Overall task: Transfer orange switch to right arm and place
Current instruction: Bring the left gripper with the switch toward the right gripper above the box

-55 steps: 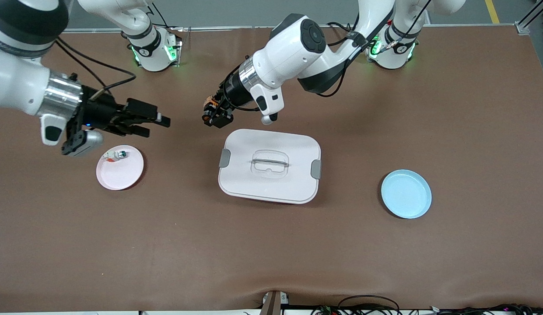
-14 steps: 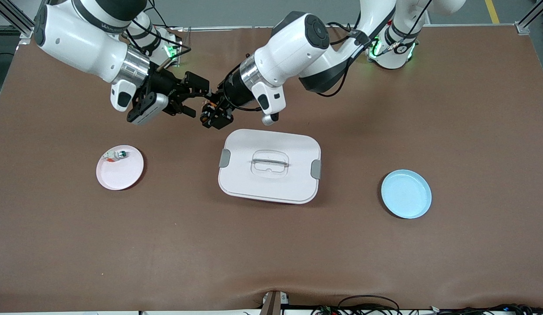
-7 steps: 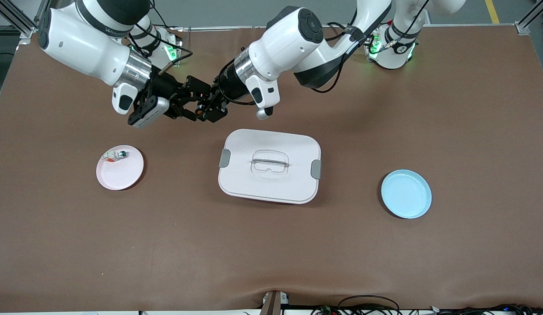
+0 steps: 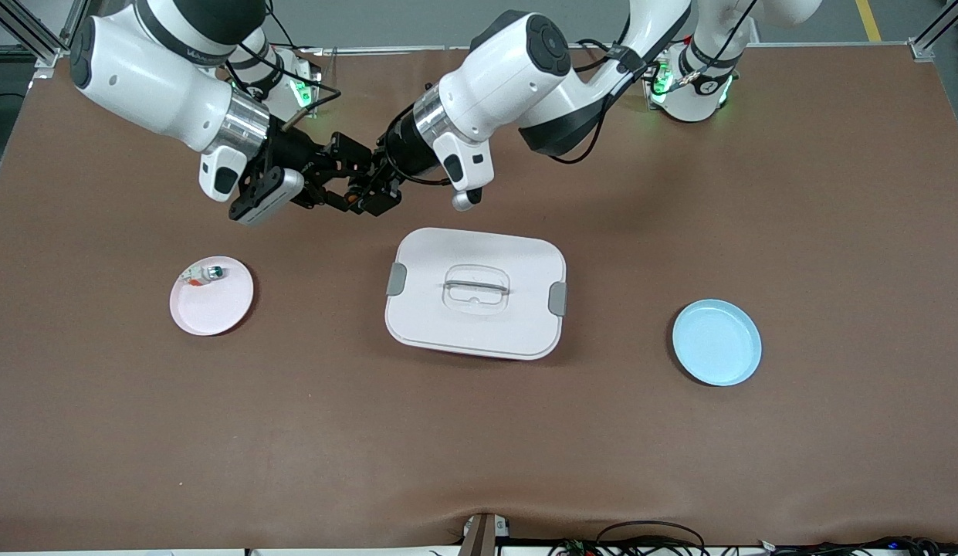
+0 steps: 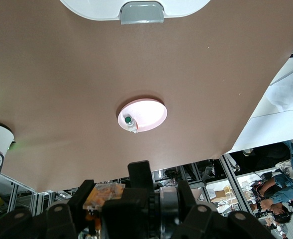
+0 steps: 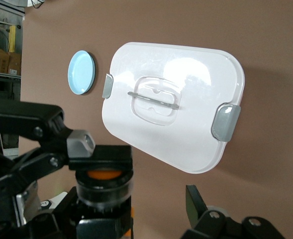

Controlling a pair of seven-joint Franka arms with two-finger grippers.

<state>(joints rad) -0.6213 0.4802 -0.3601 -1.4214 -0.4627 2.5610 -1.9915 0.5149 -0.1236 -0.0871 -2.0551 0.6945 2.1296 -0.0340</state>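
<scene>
Over bare table, up from the pink plate [image 4: 212, 305], the right gripper [image 4: 341, 176] has its jaws spread around the orange switch [image 6: 105, 180]; the left gripper [image 4: 368, 193] meets it there, pinching the switch, above the white box [image 4: 475, 293]. Blue plate [image 4: 716, 342] sits toward the left arm's end.

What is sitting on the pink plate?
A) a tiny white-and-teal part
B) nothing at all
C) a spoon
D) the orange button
A: the pink plate holds the small white-and-teal part near its rim, while the orange switch is up between the left gripper and the right gripper, not on any plate.
</scene>
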